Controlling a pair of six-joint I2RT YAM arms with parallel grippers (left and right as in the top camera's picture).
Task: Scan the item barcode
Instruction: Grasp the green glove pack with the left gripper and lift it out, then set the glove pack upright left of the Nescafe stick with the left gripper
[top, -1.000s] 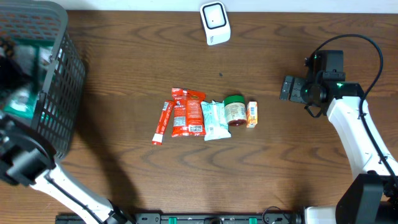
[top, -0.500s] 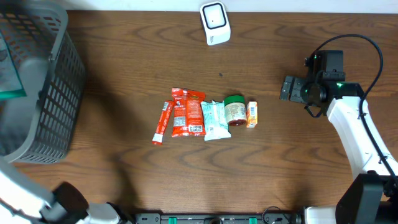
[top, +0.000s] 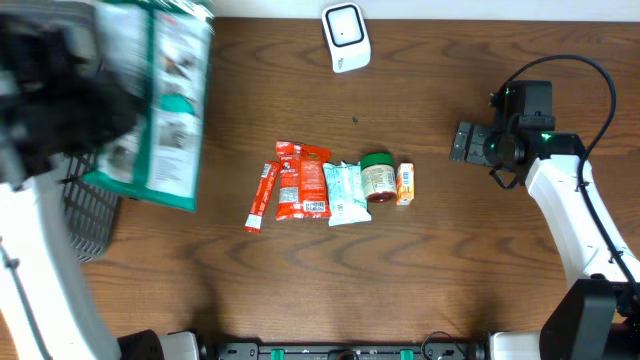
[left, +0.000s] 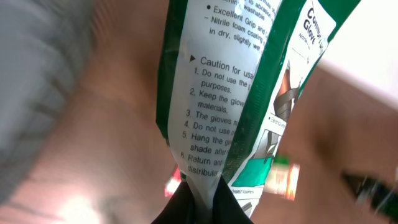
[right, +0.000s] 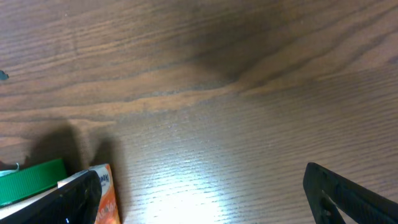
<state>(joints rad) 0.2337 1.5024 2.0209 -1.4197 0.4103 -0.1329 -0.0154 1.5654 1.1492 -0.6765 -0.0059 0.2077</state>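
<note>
A green and white glove package (top: 155, 100) hangs high over the table's left side, large and blurred in the overhead view. My left gripper (left: 202, 204) is shut on it, and its printed caution text (left: 217, 106) faces the left wrist camera. No barcode shows on it. The white scanner (top: 346, 37) lies at the table's back edge. My right gripper (top: 465, 142) stands open at the right, above the wood, with nothing between its fingers (right: 68, 199).
A grey mesh basket (top: 92, 212) stands at the left, partly hidden by the package. A row of red packets (top: 300, 180), a pale packet (top: 346, 192), a green-lidded jar (top: 377, 177) and an orange box (top: 405, 184) lies mid-table.
My left arm has lifted the glove package up out of the basket and swung it rightward, close under the overhead camera. The right arm has not moved.
</note>
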